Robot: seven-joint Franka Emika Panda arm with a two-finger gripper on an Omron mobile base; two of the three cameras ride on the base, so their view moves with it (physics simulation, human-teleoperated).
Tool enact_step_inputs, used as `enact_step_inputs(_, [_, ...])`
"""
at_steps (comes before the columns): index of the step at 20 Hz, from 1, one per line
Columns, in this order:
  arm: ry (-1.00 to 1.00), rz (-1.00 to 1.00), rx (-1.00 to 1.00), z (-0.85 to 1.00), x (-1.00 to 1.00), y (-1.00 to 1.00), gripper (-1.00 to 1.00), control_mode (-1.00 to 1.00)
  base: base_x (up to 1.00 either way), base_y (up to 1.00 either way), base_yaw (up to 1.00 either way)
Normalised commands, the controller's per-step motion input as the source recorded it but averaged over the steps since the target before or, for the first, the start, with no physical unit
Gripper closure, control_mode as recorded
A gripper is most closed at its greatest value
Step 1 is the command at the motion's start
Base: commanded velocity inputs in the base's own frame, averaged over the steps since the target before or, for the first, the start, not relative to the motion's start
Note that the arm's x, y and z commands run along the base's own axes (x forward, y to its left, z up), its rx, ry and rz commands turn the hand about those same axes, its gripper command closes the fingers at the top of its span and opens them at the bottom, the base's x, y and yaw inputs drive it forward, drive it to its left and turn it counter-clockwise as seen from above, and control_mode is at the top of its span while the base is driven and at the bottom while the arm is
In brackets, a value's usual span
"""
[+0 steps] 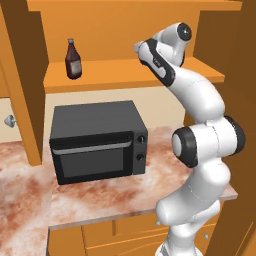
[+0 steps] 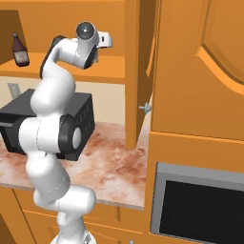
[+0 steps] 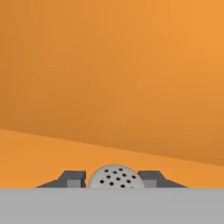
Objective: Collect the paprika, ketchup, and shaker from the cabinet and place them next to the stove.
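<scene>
I'm up inside the cabinet (image 1: 125, 30), and in my hand view the shaker (image 3: 114, 176) sits right between my fingers (image 3: 72, 179), its rounded, perforated top poking up with a dark tip tight on either side, so I read this as my fingers drawn narrow and clamped on the shaker. This is the pick-up step for the shaker, by my judgement, with the grip just made. The ketchup (image 1: 73, 60) stands well apart on the shelf (image 1: 120, 72) to the left, untouched. Below sits the toaster oven on the bench (image 1: 30, 200). Next I would lift straight off the shelf, back out past the cabinet door (image 2: 200, 66) without tilting, then carry toward the stove.
</scene>
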Motion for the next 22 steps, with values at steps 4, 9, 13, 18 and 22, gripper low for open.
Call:
enact_step_inputs(4, [-0.1,0.0,0.0,0.0,-0.31,0.04,1.0,-1.0,0.0,0.0,0.0])
enact_step_inputs(9, [-0.08,0.0,0.0,0.0,-0.33,0.02,1.0,-1.0,0.0,0.0,0.0])
enact_step_inputs(13, [-0.05,0.0,0.0,0.0,-0.48,0.0,1.0,-1.0,0.0,0.0,0.0])
enact_step_inputs(18, [-0.06,-0.01,0.0,0.02,-0.85,0.0,1.0,-1.0,0.0,0.0,0.0])
enact_step_inputs(22, [-0.02,-0.01,0.0,0.03,-0.94,0.0,1.0,-1.0,0.0,0.0,0.0])
